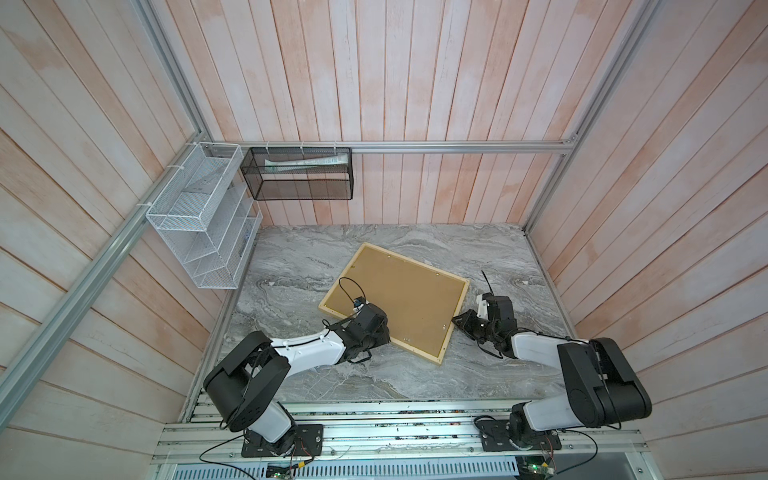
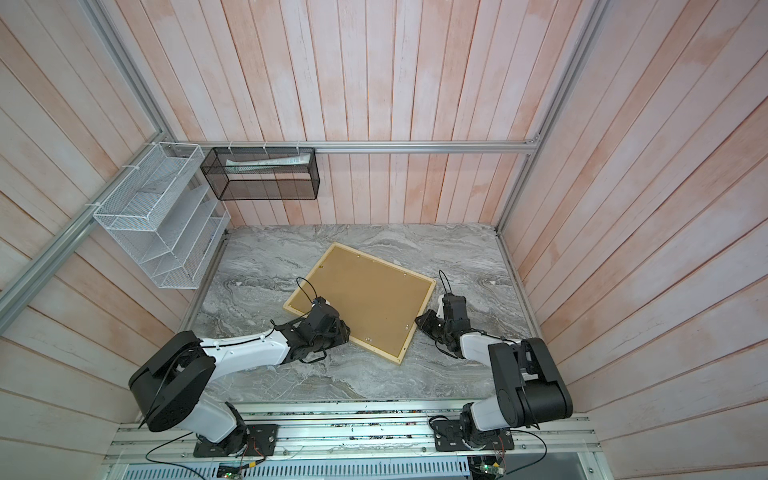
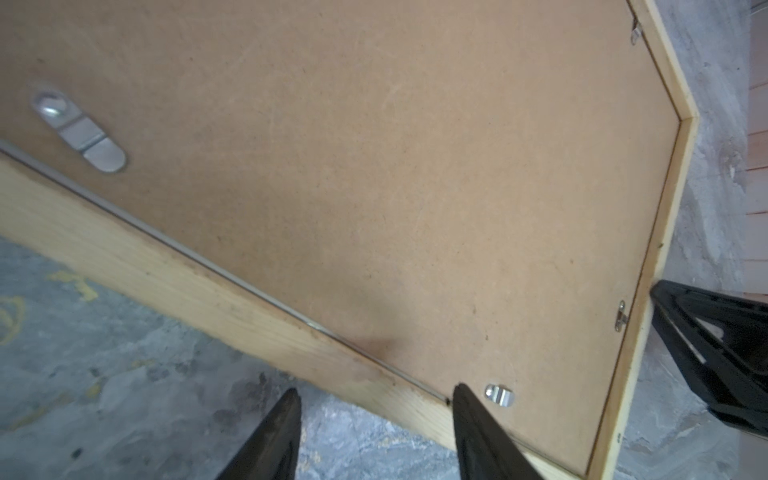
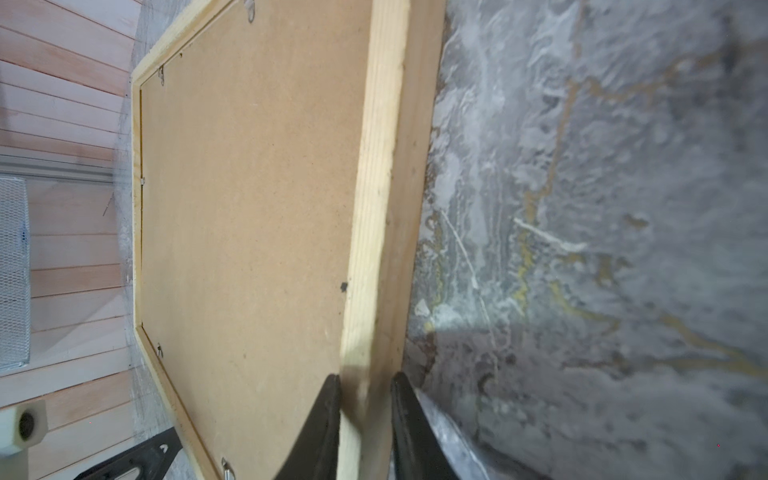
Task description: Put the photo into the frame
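Pale thin-wood rectangular frame [image 4: 376, 187] has one rail inside my right gripper [image 4: 365, 376], jaws narrow, grip unclear; my left gripper [image 3: 376, 390] gapes wide astride another rail. Brown fibreboard backing panel [image 3: 374, 166] faces up on grey marbled table [image 1: 299, 257]; photo hidden.

**Bare wood, matt board, veined stone**

The frame [image 3: 166, 266] is pale bare wood with a plain grain, unvarnished and a little grubby. The backing panel [image 1: 399, 299] set in it is brown fibreboard, matt, finely speckled and faintly scuffed. The small clips [image 3: 79, 129] on it are bright, smooth metal. The tabletop [image 1: 374, 382] looks like grey veined stone with thin gold streaks and a soft sheen. The walls [image 1: 415, 83] are planks washed a dull pinkish white, with brushed metal rails [image 1: 415, 146] along them. At far left hang a white wire-mesh rack [image 1: 199, 232] and a black mesh basket [image 1: 299, 195]. The fingers [image 3: 270, 440] of the left pincer [image 3: 376, 390] are matt black, plastic by the look. The arm shells [image 1: 307, 353] are smooth white plastic.
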{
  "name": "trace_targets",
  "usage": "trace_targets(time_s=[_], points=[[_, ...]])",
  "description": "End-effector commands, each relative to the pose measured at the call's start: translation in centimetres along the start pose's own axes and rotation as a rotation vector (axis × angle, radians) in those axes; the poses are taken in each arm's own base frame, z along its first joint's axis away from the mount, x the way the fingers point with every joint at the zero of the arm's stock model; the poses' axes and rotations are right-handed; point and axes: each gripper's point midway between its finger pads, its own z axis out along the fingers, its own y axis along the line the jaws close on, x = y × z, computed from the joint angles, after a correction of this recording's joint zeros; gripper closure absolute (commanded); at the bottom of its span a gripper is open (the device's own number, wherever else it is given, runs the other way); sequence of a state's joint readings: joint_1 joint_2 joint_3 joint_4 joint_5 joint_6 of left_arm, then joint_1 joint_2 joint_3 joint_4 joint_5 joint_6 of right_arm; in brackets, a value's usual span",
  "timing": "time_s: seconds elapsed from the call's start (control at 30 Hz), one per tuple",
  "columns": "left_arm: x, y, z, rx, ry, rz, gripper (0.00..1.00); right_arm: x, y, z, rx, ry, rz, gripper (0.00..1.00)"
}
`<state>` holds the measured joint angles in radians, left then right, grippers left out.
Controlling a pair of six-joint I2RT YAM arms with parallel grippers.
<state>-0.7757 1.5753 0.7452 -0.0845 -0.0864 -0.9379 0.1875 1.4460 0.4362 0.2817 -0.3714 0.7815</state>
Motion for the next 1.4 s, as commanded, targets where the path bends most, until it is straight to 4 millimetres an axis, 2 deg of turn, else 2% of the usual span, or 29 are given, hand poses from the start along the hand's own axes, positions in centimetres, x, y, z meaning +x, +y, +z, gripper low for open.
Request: trace_targets(time_s=[0.0, 0.13, 0.4, 0.53, 0.9, 1.37], points=[[-0.7, 0.0, 0.5, -0.026, -0.007, 0.029, 0.4, 1.1, -0.2, -0.2, 0.002, 0.041, -0.027, 0.73], [-0.7, 0.0, 1.0, -0.032, 0.006, 0.036, 0.41, 0.6, 0.3, -0.5, 0.005, 0.035, -0.072, 0.73], [-1.0, 0.7, 1.7, -0.077, 0.019, 0.051, 0.44, -1.6, 2.9, -2.5, -0.034, -0.049, -0.17, 0.71], [-1.1, 1.2, 2.5, -0.098, 0.041, 0.068, 0.46, -2.5, 3.5, -3.1, -0.051, -0.08, -0.183, 0.71], [-1.6, 2.7, 5.0, -0.232, 0.158, 0.255, 0.54, -2.7, 3.1, -3.5, -0.058, -0.086, -0.178, 0.71], [-0.9, 4.1, 4.2, -0.296, 0.251, 0.438, 0.66, -2.3, 2.6, -3.0, -0.085, -0.066, -0.16, 0.71]])
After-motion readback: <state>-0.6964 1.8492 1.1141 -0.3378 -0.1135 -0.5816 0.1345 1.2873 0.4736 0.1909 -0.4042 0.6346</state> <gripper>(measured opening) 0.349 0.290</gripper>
